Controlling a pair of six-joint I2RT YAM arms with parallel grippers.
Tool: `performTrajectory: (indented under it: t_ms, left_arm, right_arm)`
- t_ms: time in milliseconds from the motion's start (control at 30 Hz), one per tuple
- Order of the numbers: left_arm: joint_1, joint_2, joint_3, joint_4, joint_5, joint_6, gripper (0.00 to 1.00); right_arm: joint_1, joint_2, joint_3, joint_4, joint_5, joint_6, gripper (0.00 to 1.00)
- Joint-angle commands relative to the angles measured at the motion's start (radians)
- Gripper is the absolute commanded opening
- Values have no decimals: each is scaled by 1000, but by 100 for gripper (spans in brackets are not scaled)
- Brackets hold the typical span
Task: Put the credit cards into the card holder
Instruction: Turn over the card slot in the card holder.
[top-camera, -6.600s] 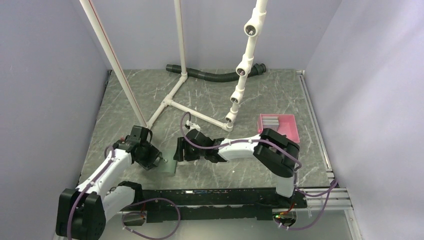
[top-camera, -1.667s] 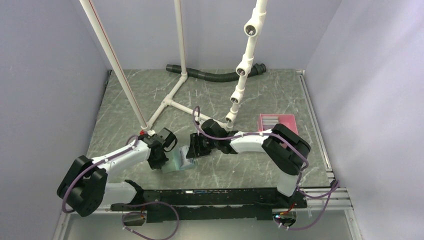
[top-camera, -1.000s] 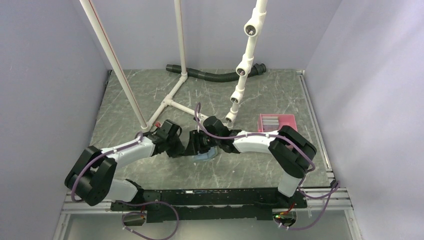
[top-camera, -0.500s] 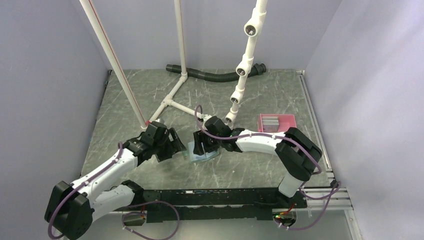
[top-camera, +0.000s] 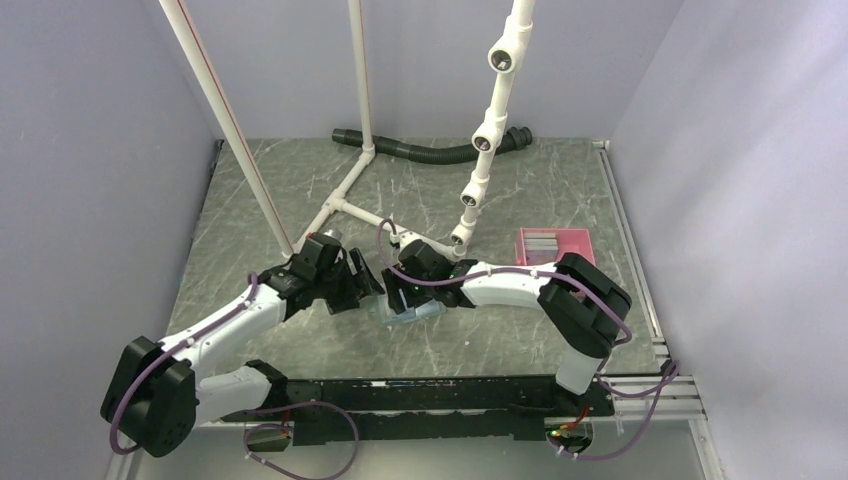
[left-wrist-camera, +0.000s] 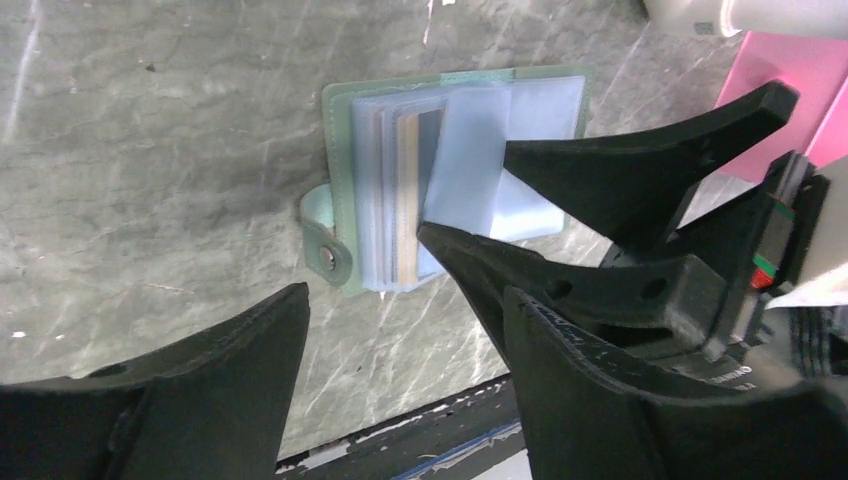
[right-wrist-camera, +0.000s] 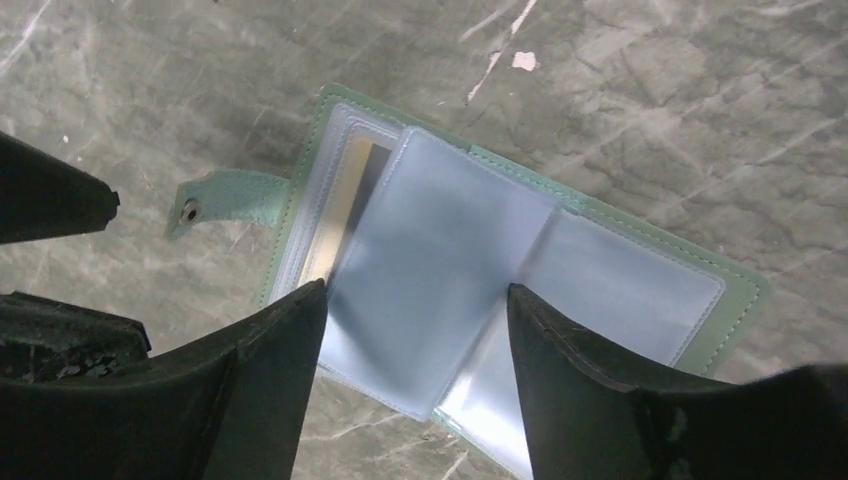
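Observation:
The sage-green card holder (top-camera: 412, 310) lies spread open on the table, its pale blue sleeves up. In the left wrist view the card holder (left-wrist-camera: 455, 150) shows a tan card edge (left-wrist-camera: 407, 190) tucked in its left sleeves. One loose sleeve (right-wrist-camera: 440, 260) stands half turned over the card holder (right-wrist-camera: 640, 280). My right gripper (right-wrist-camera: 418, 290) hovers open just above that sleeve, holding nothing. My left gripper (left-wrist-camera: 405, 300) is open and empty, close to the holder's strap side. Grey credit cards (top-camera: 540, 240) lie in the pink tray (top-camera: 575, 255).
White pipe frames (top-camera: 345, 195) stand behind the grippers, one with sockets (top-camera: 478, 150). A black corrugated hose (top-camera: 420, 152) lies at the back. The two grippers (top-camera: 385, 288) are nearly touching over the holder. The pink tray (left-wrist-camera: 790, 70) shows at the top right of the left wrist view.
Both grippers have opened and the card holder has dropped flat and open onto the table. The left arm pulled back, then swung toward the holder again.

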Motion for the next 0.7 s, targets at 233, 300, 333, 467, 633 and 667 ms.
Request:
performTrajectory:
  t_ms: [233, 300, 333, 467, 633, 667]
  left_arm:
    - [-1, 59, 17, 156, 96, -7, 54]
    - [-1, 95, 7, 227, 138, -19, 46]
    - [-2, 116, 6, 260, 160, -25, 41]
    - [-1, 214, 0, 394, 231, -35, 30]
    - [-3, 337, 30, 366, 197, 0, 17]
    - [-3, 358, 44, 300, 171, 17, 16]
  right_arm:
    - [-17, -56, -86, 76, 49, 56, 38]
    - [-25, -69, -103, 101, 35, 71, 33]
    - [-30, -72, -109, 107, 29, 78, 31]
    - [-39, -80, -122, 115, 26, 83, 29]
    - [-39, -102, -107, 21, 100, 81, 37]
    - [-37, -117, -100, -34, 166, 78, 43]
